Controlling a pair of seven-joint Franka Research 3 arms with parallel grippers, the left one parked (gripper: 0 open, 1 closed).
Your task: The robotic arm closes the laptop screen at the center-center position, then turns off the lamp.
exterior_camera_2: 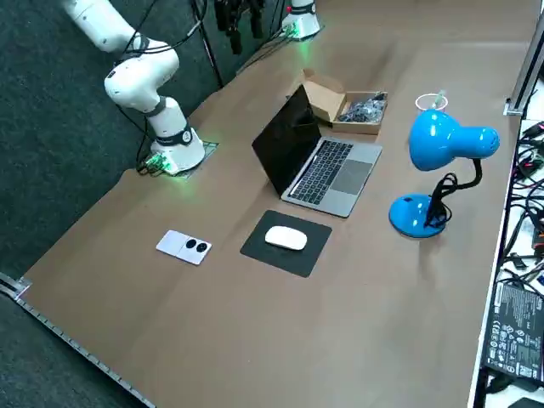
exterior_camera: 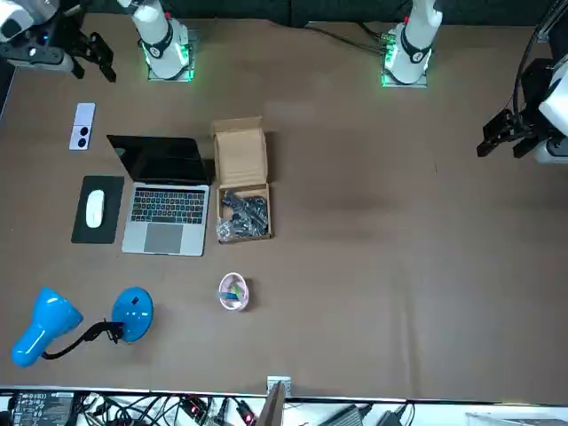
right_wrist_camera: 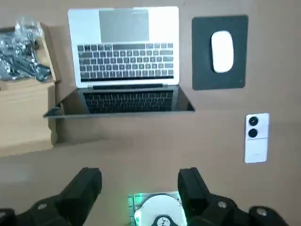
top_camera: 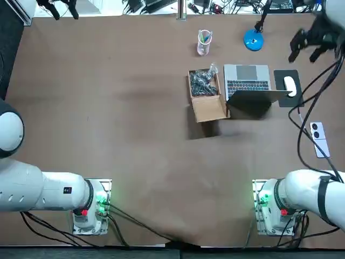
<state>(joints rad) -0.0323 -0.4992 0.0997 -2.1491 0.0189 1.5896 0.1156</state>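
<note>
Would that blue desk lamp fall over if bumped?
The blue desk lamp probably tips easily: its big head sits sideways of the small round base. Its thin black neck looks bendy, so a push may flex it. The right end effector, open, hangs high over the table's right side.

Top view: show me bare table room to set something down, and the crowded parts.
Free: the whole half left of the cardboard box, and the strip between laptop and arm bases. Crowded: far right, with lamp, mouse pad, phone; the right gripper hangs open above there.
</note>
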